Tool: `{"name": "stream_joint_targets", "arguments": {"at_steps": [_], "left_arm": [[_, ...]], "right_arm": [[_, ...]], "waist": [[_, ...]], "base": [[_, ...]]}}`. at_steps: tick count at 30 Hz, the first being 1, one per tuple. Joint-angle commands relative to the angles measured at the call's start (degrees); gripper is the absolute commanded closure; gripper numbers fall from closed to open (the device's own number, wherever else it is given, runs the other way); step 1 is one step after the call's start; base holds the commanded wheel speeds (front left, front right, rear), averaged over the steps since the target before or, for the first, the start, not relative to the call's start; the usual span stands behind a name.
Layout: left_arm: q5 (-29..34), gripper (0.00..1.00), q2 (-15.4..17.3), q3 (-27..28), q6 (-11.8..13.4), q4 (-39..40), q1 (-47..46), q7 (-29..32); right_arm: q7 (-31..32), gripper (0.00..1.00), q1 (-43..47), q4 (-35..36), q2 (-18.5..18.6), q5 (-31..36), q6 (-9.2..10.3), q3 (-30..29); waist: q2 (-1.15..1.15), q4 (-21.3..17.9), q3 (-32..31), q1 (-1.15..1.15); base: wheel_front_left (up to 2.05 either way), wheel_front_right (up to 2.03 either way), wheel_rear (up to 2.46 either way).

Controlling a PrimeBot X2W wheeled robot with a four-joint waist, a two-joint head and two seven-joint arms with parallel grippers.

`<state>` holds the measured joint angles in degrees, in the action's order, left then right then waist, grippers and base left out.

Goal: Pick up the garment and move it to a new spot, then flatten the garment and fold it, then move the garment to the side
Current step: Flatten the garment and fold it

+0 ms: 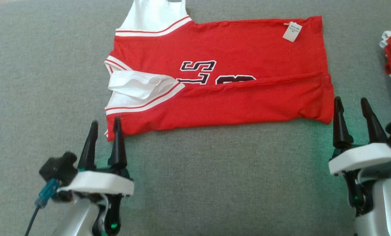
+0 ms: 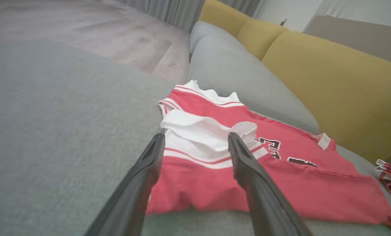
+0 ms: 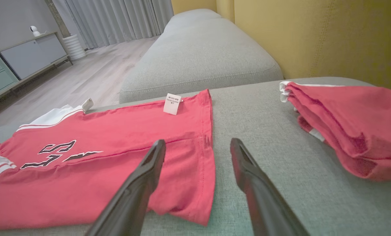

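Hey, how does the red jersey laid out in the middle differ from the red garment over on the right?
The jersey lies spread wide with only its near edge folded over; the red garment on the right is folded into a compact, thick pile. The jersey shows dark lettering and a white tag; the red garment shows neither. Both are red with white trim and rest on the grey cushion.

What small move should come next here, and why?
Probably pinch the near fold of the jersey at both ends for a second fold: left gripper and right gripper are open, empty, by its near corners, and only one lengthwise fold is made.
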<state>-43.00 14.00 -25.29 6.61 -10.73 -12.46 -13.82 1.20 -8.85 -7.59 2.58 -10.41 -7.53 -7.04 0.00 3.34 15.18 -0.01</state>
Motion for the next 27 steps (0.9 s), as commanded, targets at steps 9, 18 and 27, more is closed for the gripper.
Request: {"name": "stream_joint_targets", "arguments": {"at_steps": [9, 18, 27], "left_arm": [[-5.1, 0.00, 1.0, 4.2, 2.7, -2.0, -0.1, 6.0], [-8.3, 0.00, -0.2, 4.5, 1.7, -6.5, -2.7, 9.3], [-7.6, 1.00, -1.0, 3.6, 0.0, -6.9, -4.8, 7.5]], "right_arm": [[1.8, 0.00, 0.2, 4.0, 0.3, 0.2, 0.04, 1.8], [3.0, 0.00, -2.1, 1.6, 0.3, 0.6, 0.04, 2.3], [4.5, 0.00, -4.5, -4.8, 0.3, 0.0, 0.04, 1.4]], "waist": [[0.00, -0.9, 1.5, 0.01], [0.00, -1.7, 3.5, 0.01], [0.00, -1.1, 3.6, 0.01]], "base": [[0.00, 0.00, 0.00], [0.00, 0.00, 0.00], [0.00, 0.00, 0.00]]}}
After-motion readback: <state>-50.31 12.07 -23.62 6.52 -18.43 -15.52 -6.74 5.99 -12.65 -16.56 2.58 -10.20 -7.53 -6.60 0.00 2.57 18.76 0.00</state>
